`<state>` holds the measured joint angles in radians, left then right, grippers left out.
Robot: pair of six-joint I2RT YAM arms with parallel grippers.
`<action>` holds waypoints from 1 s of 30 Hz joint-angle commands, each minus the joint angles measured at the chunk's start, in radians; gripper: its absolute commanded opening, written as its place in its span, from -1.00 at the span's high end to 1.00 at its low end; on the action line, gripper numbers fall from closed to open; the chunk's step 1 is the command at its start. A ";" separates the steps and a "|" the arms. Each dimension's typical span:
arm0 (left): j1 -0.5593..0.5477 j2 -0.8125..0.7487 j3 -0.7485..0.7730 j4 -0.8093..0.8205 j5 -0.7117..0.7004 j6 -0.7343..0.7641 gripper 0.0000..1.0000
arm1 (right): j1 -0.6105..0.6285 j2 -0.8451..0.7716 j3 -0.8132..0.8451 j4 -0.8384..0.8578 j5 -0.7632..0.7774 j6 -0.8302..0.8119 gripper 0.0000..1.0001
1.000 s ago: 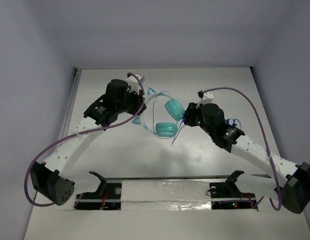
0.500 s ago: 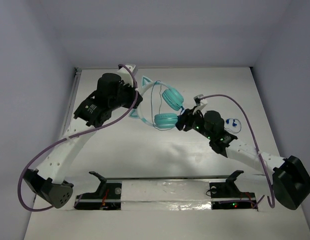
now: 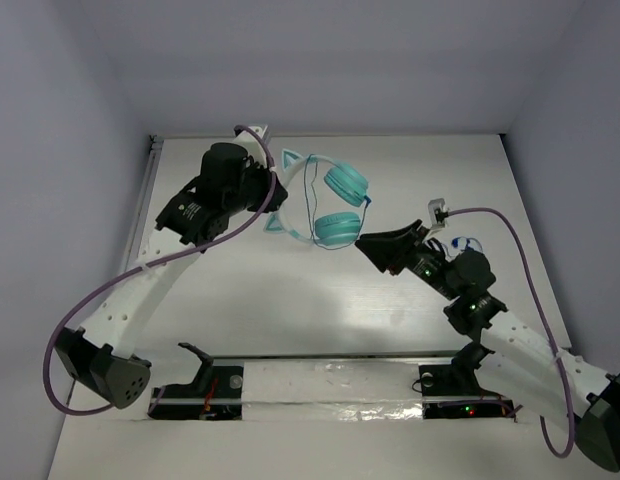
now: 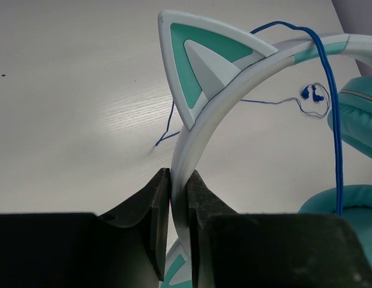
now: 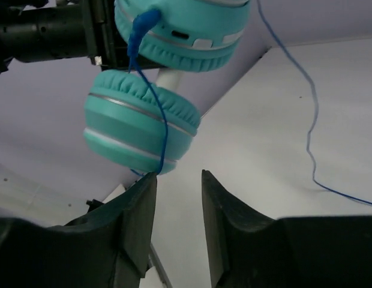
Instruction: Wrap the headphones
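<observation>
your left gripper point(image 4: 179, 180) has its fingers pinched tight on the pale headband point(image 4: 217, 114) of the headphones point(image 3: 335, 228), just below a teal cat ear point(image 4: 198, 66). that grip holds them up off the table point(image 3: 290, 300), with the two ear cups close together. the blue cord point(image 5: 159, 129) loops over the band and trails down past the lower cup point(image 5: 135, 129). your right gripper point(image 5: 179, 180) sits just beneath that cup, its fingers parted partway with nothing between them. the cord runs down to the tip of one finger point(image 5: 144, 198).
</observation>
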<state>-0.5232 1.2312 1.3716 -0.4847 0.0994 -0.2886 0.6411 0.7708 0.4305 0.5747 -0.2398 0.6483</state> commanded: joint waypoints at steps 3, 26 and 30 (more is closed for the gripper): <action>0.015 0.007 0.046 0.123 0.043 -0.086 1.00 | -0.004 0.120 -0.027 0.164 0.006 0.013 0.14; 0.015 0.050 0.297 -0.058 0.054 -0.035 1.00 | -0.004 1.016 0.421 0.180 0.057 -0.272 -0.30; 0.025 0.060 0.345 -0.075 0.071 -0.029 1.00 | -0.004 1.093 0.461 0.172 0.031 -0.276 -0.30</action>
<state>-0.5079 1.3045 1.6306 -0.6201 0.1287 -0.3054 0.6407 1.8301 0.8474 0.7456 -0.1883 0.4149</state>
